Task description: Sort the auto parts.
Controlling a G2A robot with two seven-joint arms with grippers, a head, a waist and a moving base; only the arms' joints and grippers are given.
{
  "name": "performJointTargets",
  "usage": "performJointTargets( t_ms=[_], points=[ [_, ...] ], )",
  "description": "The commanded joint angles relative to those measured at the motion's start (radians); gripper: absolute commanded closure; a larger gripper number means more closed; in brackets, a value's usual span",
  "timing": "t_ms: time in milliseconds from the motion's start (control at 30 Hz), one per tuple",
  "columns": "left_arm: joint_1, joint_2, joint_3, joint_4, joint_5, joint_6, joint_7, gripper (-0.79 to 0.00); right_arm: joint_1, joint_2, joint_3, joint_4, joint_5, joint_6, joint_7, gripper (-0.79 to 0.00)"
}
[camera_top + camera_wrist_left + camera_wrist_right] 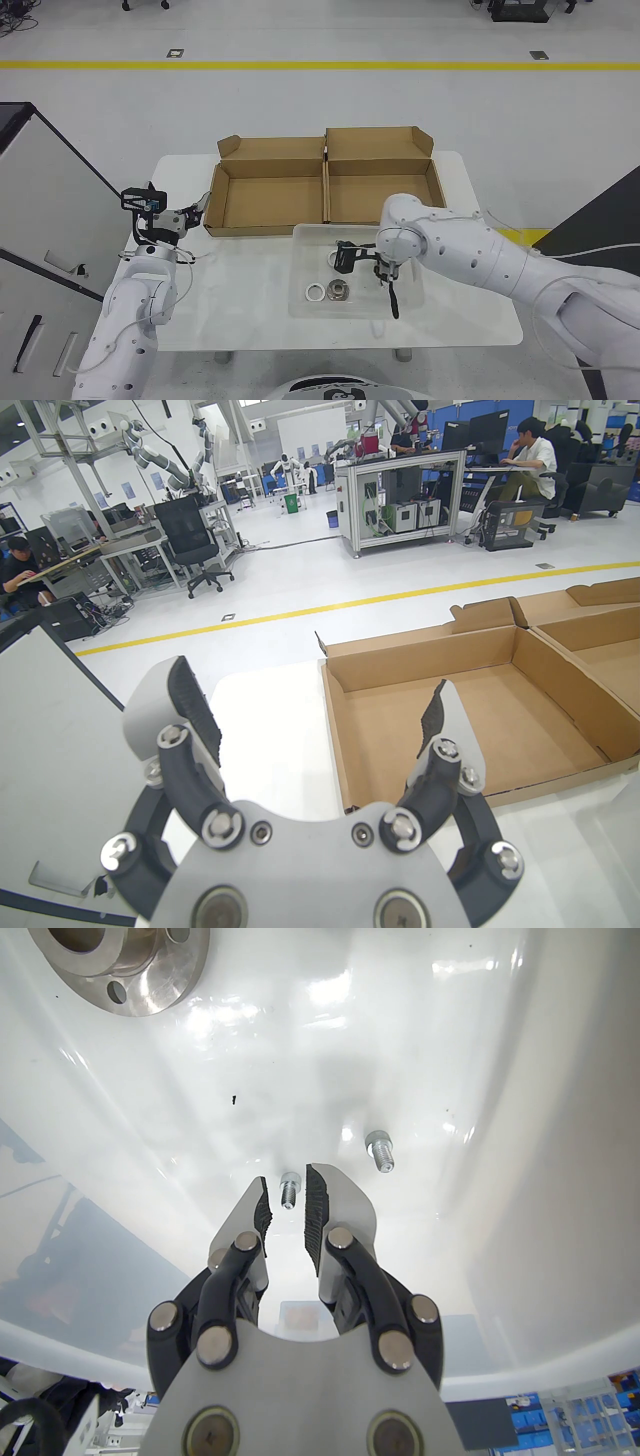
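I have the right gripper (285, 1172) down inside the white tray (310, 245), which sits in the lower middle of the top view. Its jaws are drawn narrow, and a small bolt (289, 1190) lies on the tray floor between the two pads. I can see a sliver of gap on each side, so I judge it is not yet pinched.

The bolt's long axis runs along the fingers, with the head pointing away from the wrist and the thread towards it. That means the pads would close across the shank, which is the grip I want.

A second bolt (380, 1153) lies just beside the gripper, outside one finger and apart from it, at nearly the same angle. The tray wall rises beyond it, so I have little room on that side and should lift straight up rather than slide. A steel flange (125, 968) rests well apart in the lower left part of the tray in the top view.

Two open cardboard boxes (265, 195) (375, 185) sit just above the tray in the top view, with the right-hand one nearer this arm.

The left gripper (310, 677) hangs spread wide and holds nothing. It is at the left middle of the top view, beside the left box's outer corner, and is clearly the farther arm.
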Motion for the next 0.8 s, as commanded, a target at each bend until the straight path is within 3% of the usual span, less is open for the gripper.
performJointTargets(
  t_ms=[0,767],
  points=[
    [0.000,0.000,0.000,0.000,0.000,0.000,0.000,-0.785,-0.002,-0.003,0.001,0.003,-0.001,-0.001,0.000,-0.185],
    [0.000,0.000,0.000,0.000,0.000,0.000,0.000,-0.785,-0.011,0.000,0.007,0.028,0.014,-0.007,0.008,-0.142]
  ],
)
